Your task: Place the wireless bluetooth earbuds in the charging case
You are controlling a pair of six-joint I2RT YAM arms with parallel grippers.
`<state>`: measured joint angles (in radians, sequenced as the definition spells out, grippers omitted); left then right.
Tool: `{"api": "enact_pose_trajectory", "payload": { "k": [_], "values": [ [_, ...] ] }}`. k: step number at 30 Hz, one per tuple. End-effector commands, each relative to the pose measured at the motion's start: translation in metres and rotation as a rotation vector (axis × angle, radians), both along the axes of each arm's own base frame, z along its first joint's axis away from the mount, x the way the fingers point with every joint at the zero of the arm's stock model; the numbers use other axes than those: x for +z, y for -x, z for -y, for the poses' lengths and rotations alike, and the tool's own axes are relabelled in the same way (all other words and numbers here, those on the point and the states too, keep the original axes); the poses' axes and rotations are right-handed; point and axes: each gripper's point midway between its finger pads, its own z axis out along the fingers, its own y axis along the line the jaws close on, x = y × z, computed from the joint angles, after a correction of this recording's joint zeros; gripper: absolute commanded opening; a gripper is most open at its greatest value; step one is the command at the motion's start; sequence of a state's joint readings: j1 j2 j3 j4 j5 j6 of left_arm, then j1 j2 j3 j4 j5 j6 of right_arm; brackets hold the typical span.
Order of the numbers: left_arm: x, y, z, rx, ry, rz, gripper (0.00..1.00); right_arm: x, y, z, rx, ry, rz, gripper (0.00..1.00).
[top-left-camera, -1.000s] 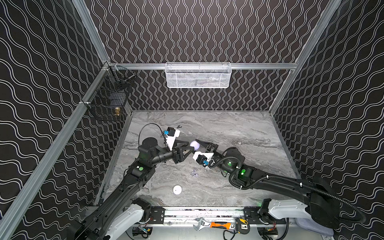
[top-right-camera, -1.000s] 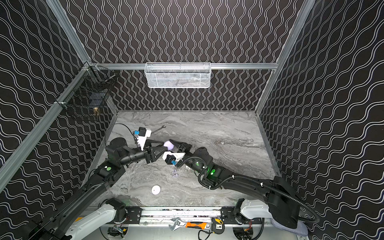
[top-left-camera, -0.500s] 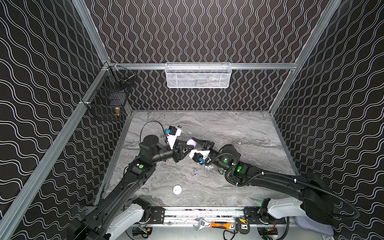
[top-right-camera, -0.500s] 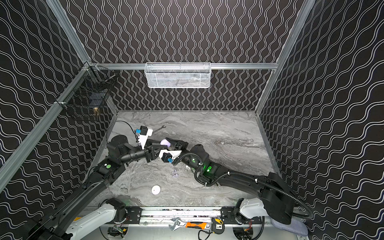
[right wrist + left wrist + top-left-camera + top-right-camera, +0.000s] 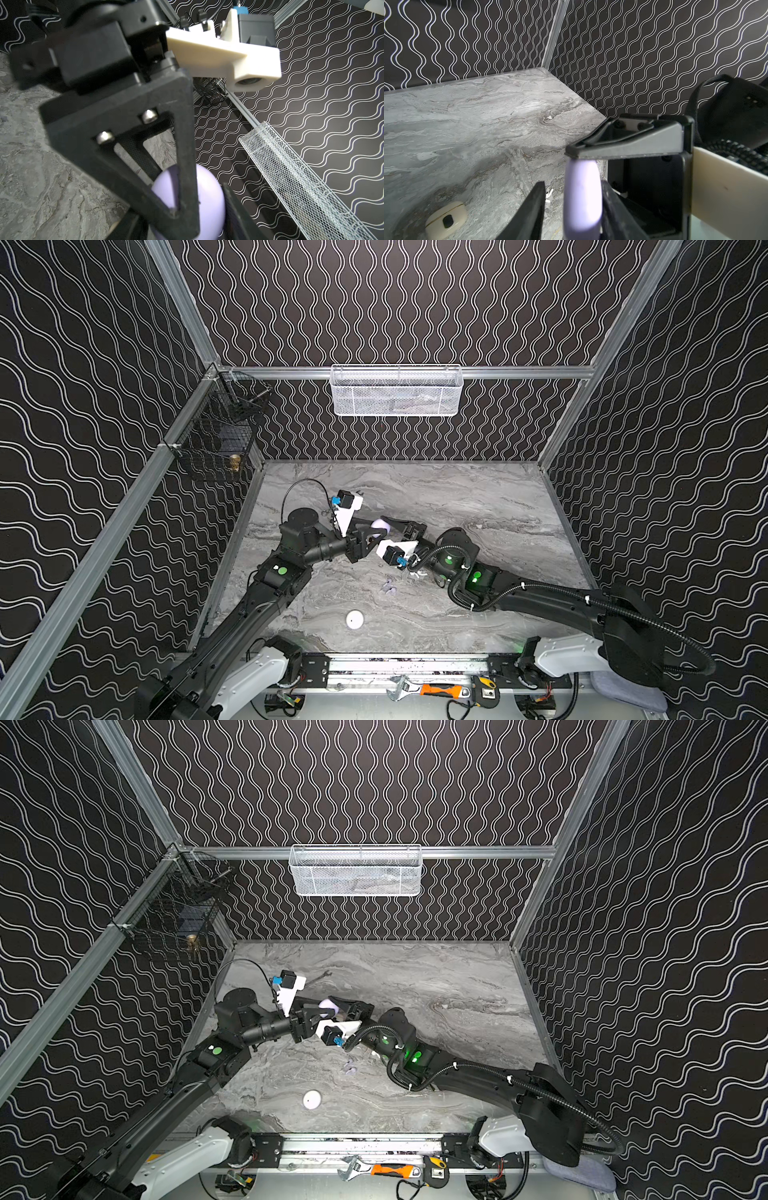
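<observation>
You have smooth, glossy plastic on the lilac charging case and a satin plastic on the cream case. Fingers: matt black plastic, faintly grainy. Table: grey marble pattern, matt. Basket: white wire mesh. Rail: bare brushed metal.

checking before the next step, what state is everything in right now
purple case, off the table, looks closed
right gripper, shut on the purple case
left gripper, open around the purple case, one finger clear of it
white case, looks closed, lying on the table
purple earbuds, loose on the table
white earbuds, loose on the table
</observation>
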<state>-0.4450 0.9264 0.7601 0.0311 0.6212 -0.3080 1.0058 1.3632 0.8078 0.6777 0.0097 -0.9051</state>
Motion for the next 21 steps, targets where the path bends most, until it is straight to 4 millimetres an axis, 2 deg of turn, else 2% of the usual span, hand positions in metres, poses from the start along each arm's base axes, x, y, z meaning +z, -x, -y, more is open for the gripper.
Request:
{"api": "enact_pose_trajectory", "payload": {
  "k": [1, 8, 12, 13, 15, 17, 18, 21],
  "values": [
    [-0.001, 0.002, -0.004, 0.011, -0.025, -0.003, 0.45, 0.029, -0.001, 0.001, -0.010, -0.089, 0.057, 0.23],
    [0.001, 0.006, -0.002, -0.010, -0.012, -0.004, 0.33, 0.030, 0.001, 0.002, -0.005, -0.098, 0.067, 0.23],
    [0.001, 0.005, 0.003, -0.031, 0.005, -0.008, 0.22, 0.032, 0.007, 0.003, 0.023, -0.117, 0.058, 0.24],
    [0.000, 0.005, 0.004, -0.039, 0.006, -0.006, 0.19, 0.032, 0.008, 0.003, 0.029, -0.122, 0.056, 0.28],
    [0.003, 0.005, 0.006, -0.054, 0.013, 0.014, 0.12, 0.032, 0.011, 0.005, 0.042, -0.133, 0.053, 0.46],
    [0.004, 0.004, 0.006, -0.058, 0.009, 0.043, 0.03, 0.029, 0.013, 0.005, 0.047, -0.134, 0.041, 0.58],
    [0.005, 0.003, 0.006, -0.056, 0.007, 0.060, 0.00, 0.028, 0.013, 0.006, 0.047, -0.138, 0.028, 0.63],
    [0.007, 0.001, 0.004, -0.044, -0.007, 0.156, 0.00, 0.019, 0.012, 0.012, 0.027, -0.141, -0.011, 0.69]
  ]
}}
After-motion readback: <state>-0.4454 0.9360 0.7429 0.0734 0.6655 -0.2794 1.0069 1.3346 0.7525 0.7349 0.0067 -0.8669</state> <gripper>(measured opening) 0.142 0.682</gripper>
